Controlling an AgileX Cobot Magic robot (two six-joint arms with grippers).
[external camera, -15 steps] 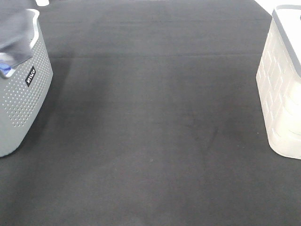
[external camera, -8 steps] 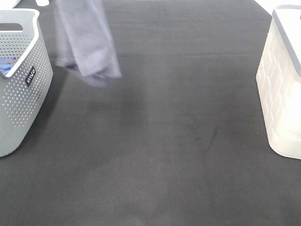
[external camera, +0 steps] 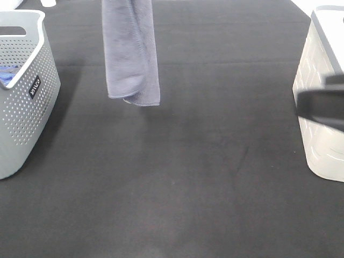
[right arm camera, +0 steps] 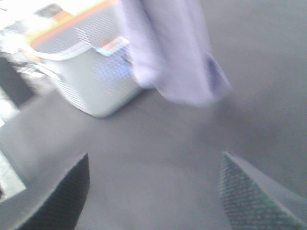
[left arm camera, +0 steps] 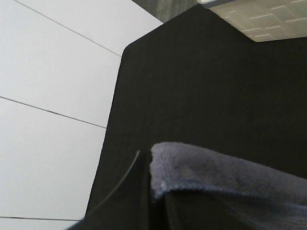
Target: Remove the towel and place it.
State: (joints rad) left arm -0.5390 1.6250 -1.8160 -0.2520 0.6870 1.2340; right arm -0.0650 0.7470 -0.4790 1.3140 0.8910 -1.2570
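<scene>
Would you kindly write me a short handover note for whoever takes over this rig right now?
Left gripper: shut on the towel, which hangs folded in the air above the black mat, beside and apart from the grey perforated basket.
Right gripper: open, empty, facing the towel from the side where the white basket stands.
Done: the towel is out of the basket.
Left: lower it to its place on the mat and release.
</scene>
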